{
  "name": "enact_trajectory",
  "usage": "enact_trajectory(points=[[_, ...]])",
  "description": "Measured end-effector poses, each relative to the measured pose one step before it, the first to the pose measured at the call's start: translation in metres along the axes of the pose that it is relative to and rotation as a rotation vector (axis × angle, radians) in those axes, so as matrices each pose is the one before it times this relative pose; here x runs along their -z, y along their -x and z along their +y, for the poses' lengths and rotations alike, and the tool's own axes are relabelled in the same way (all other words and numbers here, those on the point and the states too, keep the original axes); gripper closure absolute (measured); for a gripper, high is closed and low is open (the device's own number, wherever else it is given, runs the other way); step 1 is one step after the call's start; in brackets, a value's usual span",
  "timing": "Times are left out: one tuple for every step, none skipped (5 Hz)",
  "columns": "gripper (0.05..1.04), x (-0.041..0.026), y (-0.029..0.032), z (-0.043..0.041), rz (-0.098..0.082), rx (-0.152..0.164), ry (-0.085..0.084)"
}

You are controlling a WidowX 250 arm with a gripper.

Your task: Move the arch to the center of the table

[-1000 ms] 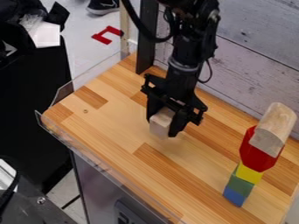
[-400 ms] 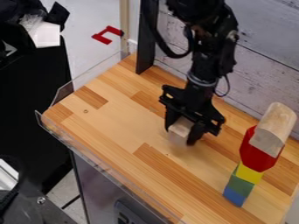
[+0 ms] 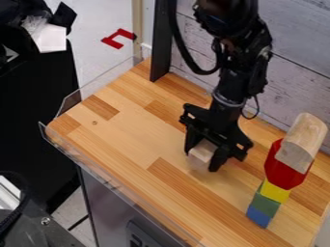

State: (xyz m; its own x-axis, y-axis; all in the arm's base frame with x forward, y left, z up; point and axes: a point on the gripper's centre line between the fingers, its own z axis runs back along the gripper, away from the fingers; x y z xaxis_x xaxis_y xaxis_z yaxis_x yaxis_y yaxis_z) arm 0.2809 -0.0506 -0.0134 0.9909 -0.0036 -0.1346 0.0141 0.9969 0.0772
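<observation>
My gripper [image 3: 203, 158] hangs over the middle-right part of the wooden table [image 3: 122, 128], left of the block tower. It is shut on a pale wooden block [image 3: 203, 150], with one finger on each side. Whether this block is the arch I cannot tell, as the fingers hide part of its outline. Its lower part is blurred against the tabletop, and I cannot tell whether it touches the table.
To the right stands a tower of a blue block [image 3: 260, 215], a green block [image 3: 265, 202], a yellow block [image 3: 275, 191], a red piece [image 3: 283, 166] and a rounded wooden piece [image 3: 301, 142] on top. A clear rim [image 3: 97, 166] edges the table's left and front; a plank wall stands behind.
The gripper has moved right and a little toward the front of the table, carrying the wooden block closer to the tower. The tower has kept its place.
</observation>
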Motion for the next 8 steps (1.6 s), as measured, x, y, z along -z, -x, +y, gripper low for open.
enact_trajectory(points=[[0.480, 0.00216, -0.00187, 0.00062, -0.0100, -0.0602, -0.0016], [0.480, 0.00661, 0.00112, 0.00628, 0.0107, -0.1067, -0.0129], [0.480, 0.00514, 0.00227, 0.00076, 0.0244, -0.0098, 0.0019], [0.480, 0.00211, 0.00130, 0.00089, 0.0176, 0.0531, 0.0064], [0.480, -0.00025, -0.00034, 0.00042, 0.0010, 0.0257, 0.0027], [0.480, 0.00007, 0.00044, 0.00053, 0.0057, 0.0363, 0.0083], [0.435, -0.00041, -0.00016, 0.00032, 0.0003, -0.0032, 0.0069], [0.151, 0.00134, -0.00039, 0.00017, 0.0177, 0.0162, 0.0372]])
